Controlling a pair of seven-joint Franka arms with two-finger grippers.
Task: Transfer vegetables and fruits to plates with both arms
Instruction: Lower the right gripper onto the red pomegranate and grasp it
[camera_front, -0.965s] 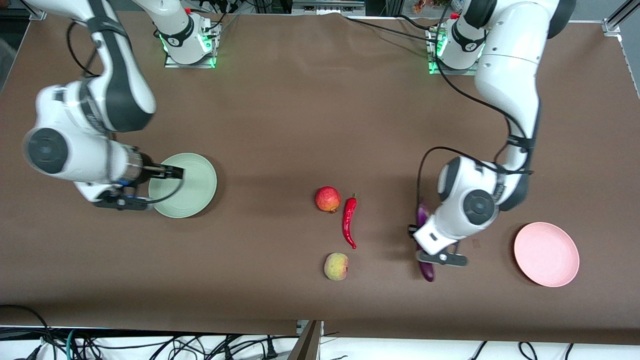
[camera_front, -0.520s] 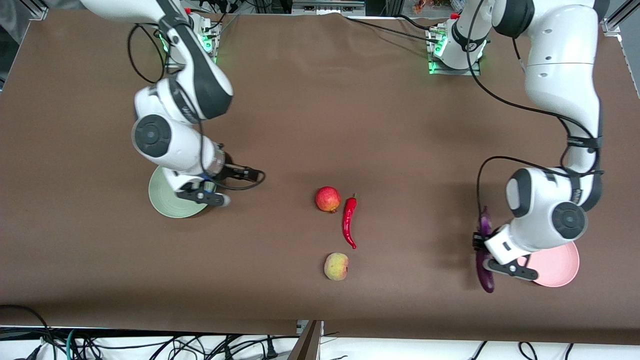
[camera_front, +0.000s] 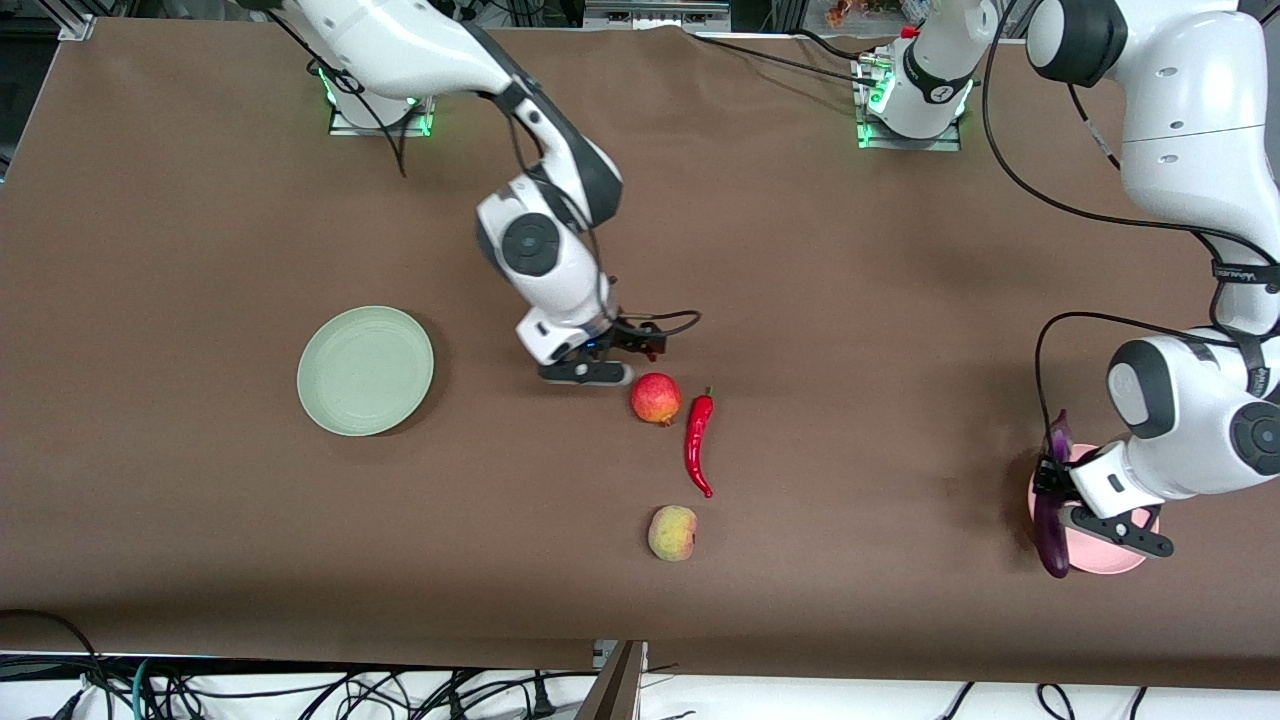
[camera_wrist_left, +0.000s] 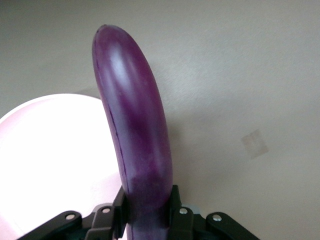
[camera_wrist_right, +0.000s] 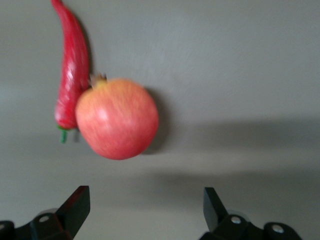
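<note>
The jaws of my right gripper stand wide apart with nothing between them, as the right wrist view shows. The jaws of my left gripper are clamped on the stem end of the eggplant.

For the right arm, the relation that matters is this one: the pomegranate lies on the table just beside the right gripper, a little nearer to the front camera and toward the left arm's end of the table. In the wrist view the fruit sits ahead of the open fingers but off the middle of the gap, closer to one finger than to the other. I judge that I must shift the gripper sideways before I go down, or one finger may push the round fruit and it may roll. The chili pepper lies just beside the pomegranate, perhaps touching it, its long axis running toward the front camera, so I have little room on that side. The peach lies nearer to the front camera, apart from both.

For the left arm, the eggplant hangs over the edge of the pink plate, with its long axis running toward the front camera. Most of the plate is to one side of it, so I think a small move toward the plate's centre is needed before I release.

The green plate lies well apart from the pomegranate, toward the right arm's end of the table.
</note>
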